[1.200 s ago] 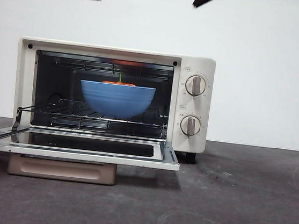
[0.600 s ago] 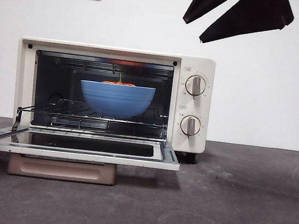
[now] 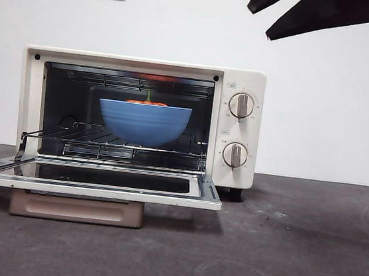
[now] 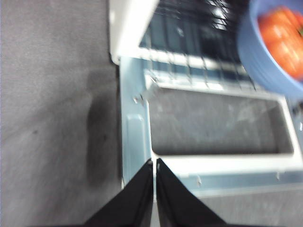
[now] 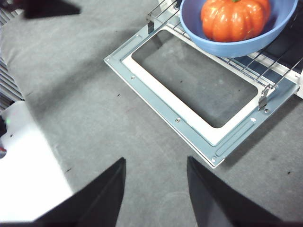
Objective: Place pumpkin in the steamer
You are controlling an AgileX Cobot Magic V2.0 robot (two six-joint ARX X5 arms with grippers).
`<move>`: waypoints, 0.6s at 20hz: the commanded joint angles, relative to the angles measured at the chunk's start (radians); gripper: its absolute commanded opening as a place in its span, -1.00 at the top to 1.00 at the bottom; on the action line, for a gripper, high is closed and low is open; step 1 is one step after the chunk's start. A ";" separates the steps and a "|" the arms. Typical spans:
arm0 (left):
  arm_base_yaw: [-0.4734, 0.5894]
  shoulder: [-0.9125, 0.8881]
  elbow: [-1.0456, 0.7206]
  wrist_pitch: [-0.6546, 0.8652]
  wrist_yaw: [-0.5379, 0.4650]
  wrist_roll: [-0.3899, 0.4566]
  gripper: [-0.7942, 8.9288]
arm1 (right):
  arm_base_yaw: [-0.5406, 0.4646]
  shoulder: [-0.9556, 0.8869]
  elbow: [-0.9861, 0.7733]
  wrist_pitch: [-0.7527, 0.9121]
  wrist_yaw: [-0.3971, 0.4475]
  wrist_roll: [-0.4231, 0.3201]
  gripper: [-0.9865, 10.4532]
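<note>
The pumpkin [image 3: 146, 101] lies in a blue bowl [image 3: 143, 123] on the wire rack inside the cream-white steamer [image 3: 244, 79], whose door [image 3: 99, 188] hangs open and flat. Only the pumpkin's orange top and green stem show over the bowl's rim. It also shows in the right wrist view [image 5: 234, 19] and, blurred, in the left wrist view [image 4: 284, 38]. My right gripper [image 5: 155, 161] is open and empty, high above the table in front of the door; it shows at the front view's top right [image 3: 261, 21]. My left gripper [image 4: 154, 161] is shut and empty above the door's front edge.
The open door [image 5: 161, 101] juts out over the dark grey table [image 3: 291, 257]. Two round knobs [image 3: 241, 106] are on the steamer's right panel. A white object [image 5: 28, 179] lies beyond the table's edge beside my right gripper. A dark tip [image 5: 45, 7] shows far off.
The open gripper at the front view's top came down into view, then moved to the right and slightly up. The bowl, the pumpkin and the steamer have not moved.
</note>
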 commanded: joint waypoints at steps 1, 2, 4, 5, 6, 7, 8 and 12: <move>0.078 0.132 0.008 0.061 0.102 0.026 0.81 | 0.008 -0.009 0.009 -0.010 -0.002 -0.021 0.47; 0.095 0.182 0.008 0.080 0.117 0.037 0.81 | 0.008 -0.016 0.009 -0.018 -0.002 -0.021 0.46; 0.117 0.289 0.008 0.119 0.134 0.064 0.81 | 0.008 -0.029 0.009 -0.033 -0.002 -0.023 0.47; 0.123 0.343 0.008 0.142 0.151 0.074 0.81 | 0.008 -0.034 0.009 -0.039 -0.002 -0.024 0.47; 0.124 0.386 0.008 0.165 0.165 0.079 0.81 | 0.008 -0.040 0.009 -0.043 -0.002 -0.024 0.47; 0.124 0.426 0.008 0.190 0.169 0.083 0.81 | 0.008 -0.042 0.009 -0.046 -0.002 -0.024 0.47; 0.124 0.463 0.008 0.212 0.171 0.083 0.81 | 0.008 -0.047 0.009 -0.051 -0.002 -0.024 0.46; 0.124 0.578 0.008 0.286 0.183 0.085 0.81 | 0.008 -0.053 0.009 -0.055 -0.002 -0.023 0.47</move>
